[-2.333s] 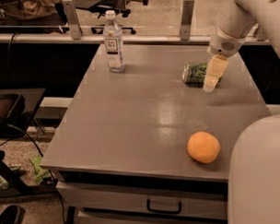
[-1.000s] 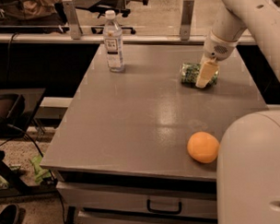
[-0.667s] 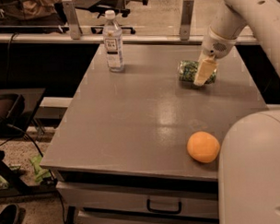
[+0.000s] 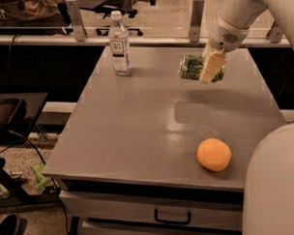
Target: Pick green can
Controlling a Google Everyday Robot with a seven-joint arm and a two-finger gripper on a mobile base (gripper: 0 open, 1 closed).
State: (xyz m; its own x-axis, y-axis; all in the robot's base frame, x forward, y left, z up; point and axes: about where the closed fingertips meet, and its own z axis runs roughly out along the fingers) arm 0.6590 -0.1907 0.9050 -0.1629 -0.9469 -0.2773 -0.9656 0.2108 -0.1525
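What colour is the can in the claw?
The can is dark mottled green, camera view; the claw holds it above the table.

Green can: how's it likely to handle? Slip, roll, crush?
The green can lies sideways in the gripper over the table, so if released it would probably roll. Its smooth metal looks slippery, and thin walls may dent under a hard squeeze. It is small, so likely light.

Grey table point(image 4: 128, 139) (drawer point(image 4: 140, 211) below), speckled floor point(image 4: 44, 229).
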